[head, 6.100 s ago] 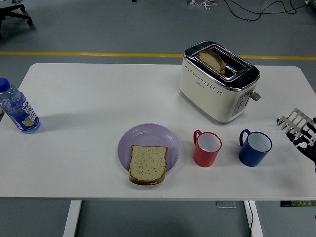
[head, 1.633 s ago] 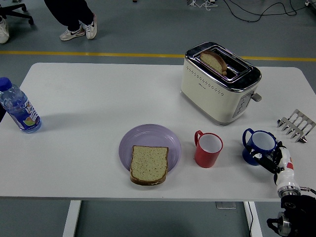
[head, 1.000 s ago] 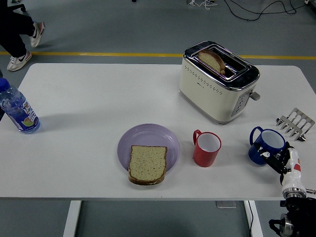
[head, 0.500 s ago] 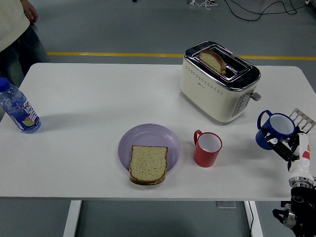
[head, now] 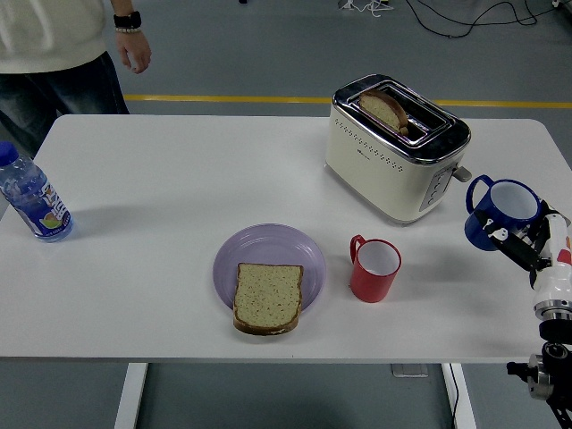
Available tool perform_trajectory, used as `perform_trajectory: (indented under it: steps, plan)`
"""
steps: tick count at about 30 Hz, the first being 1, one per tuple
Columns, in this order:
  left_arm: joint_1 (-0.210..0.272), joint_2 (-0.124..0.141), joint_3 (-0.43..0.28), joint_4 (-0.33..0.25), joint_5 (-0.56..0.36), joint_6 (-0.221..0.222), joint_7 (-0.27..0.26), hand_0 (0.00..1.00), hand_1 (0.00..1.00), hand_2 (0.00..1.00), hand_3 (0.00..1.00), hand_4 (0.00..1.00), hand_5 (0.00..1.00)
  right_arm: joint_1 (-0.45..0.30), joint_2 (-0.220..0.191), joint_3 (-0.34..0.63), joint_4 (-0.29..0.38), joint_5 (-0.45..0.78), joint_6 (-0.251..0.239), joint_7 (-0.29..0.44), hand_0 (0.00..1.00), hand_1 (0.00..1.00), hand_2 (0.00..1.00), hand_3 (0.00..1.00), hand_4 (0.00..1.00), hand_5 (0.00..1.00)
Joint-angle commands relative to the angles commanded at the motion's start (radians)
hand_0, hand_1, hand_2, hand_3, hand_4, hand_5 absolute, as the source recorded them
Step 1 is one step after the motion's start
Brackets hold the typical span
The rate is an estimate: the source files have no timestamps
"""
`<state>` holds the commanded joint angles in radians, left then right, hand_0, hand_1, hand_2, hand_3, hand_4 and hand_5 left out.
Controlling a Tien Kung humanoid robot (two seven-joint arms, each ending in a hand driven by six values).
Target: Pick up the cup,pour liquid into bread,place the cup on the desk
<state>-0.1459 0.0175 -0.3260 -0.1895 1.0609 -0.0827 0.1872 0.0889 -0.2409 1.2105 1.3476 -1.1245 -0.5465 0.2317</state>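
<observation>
My right hand [head: 523,239] is shut on a blue cup [head: 500,213] and holds it raised above the table's right edge, tilted slightly with its white inside showing and its handle to the left. A slice of bread [head: 267,298] lies on a purple plate [head: 268,250] at the front middle, well to the left of the held cup. A red cup [head: 375,268] stands upright on the table between the plate and my right hand. My left arm is out of view.
A cream toaster [head: 393,147] with a slice in its slot stands at the back right. A water bottle [head: 31,198] stands at the left edge. A person [head: 63,45] stands at the far left corner, hand hanging down.
My right hand closed on the blue cup and lifted it up and to the right off the table. A person has walked up to the far left corner.
</observation>
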Motion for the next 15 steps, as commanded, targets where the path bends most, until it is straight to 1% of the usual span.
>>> perform_trajectory:
  steps: [3, 4, 5, 13, 15]
  plan:
    - [-0.001, 0.001, 0.000, 0.000, 0.001, -0.001, 0.001, 0.668, 0.734, 0.737, 0.629, 0.395, 0.998, -0.007, -0.008, 0.014, 0.054, -0.036, 0.004, -0.063, 0.267, 0.315, 0.508, 0.544, 0.855, 0.125]
    - [-0.002, 0.001, 0.000, 0.000, 0.001, -0.001, 0.001, 0.668, 0.735, 0.737, 0.630, 0.396, 0.998, -0.010, -0.011, 0.020, 0.075, -0.046, 0.005, -0.087, 0.261, 0.303, 0.508, 0.544, 0.829, 0.117]
    - [-0.002, 0.001, -0.001, 0.000, 0.001, -0.002, 0.001, 0.668, 0.735, 0.737, 0.630, 0.396, 0.998, -0.012, -0.013, 0.025, 0.096, -0.057, 0.004, -0.113, 0.261, 0.303, 0.508, 0.544, 0.829, 0.117]
    - [-0.004, 0.003, -0.002, 0.000, 0.002, -0.003, 0.002, 0.668, 0.734, 0.737, 0.629, 0.396, 0.998, -0.019, -0.024, 0.040, 0.206, -0.097, 0.014, -0.255, 0.257, 0.300, 0.505, 0.544, 0.821, 0.129]
    - [-0.004, 0.003, -0.001, 0.000, 0.001, -0.003, 0.002, 0.668, 0.734, 0.737, 0.629, 0.396, 0.998, -0.018, -0.026, 0.041, 0.236, -0.109, 0.016, -0.300, 0.257, 0.300, 0.505, 0.544, 0.821, 0.129]
